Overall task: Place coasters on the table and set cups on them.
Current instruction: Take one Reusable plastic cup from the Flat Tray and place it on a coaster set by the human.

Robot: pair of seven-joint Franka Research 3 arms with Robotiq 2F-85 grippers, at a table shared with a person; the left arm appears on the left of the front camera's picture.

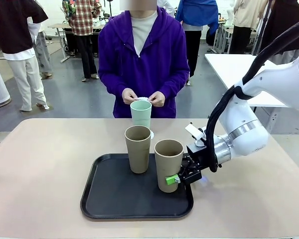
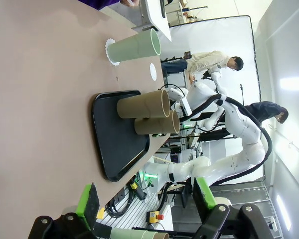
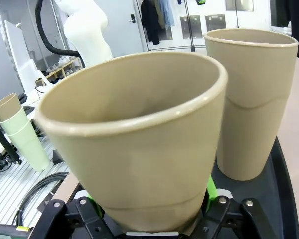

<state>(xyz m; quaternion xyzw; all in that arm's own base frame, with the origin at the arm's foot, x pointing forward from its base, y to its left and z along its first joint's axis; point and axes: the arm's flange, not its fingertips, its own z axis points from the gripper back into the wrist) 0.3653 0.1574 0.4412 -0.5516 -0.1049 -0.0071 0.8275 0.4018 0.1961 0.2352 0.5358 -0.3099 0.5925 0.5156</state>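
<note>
The near taupe cup (image 1: 168,164), on the black tray (image 1: 109,199), is clamped low by the right gripper (image 1: 175,180). It should be lifted vertically (clear of the neighbouring taupe cup (image 1: 138,148)) and centred on the bare coaster (image 2: 153,71). The left gripper (image 2: 145,196) is spread wide.

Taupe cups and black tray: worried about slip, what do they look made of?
Taupe cups: likely plastic or fibre composite, matte; dull even surface, thin moulded rim. Black tray: probably hard plastic, faintly satin; soft sheen along its raised rim.
</note>
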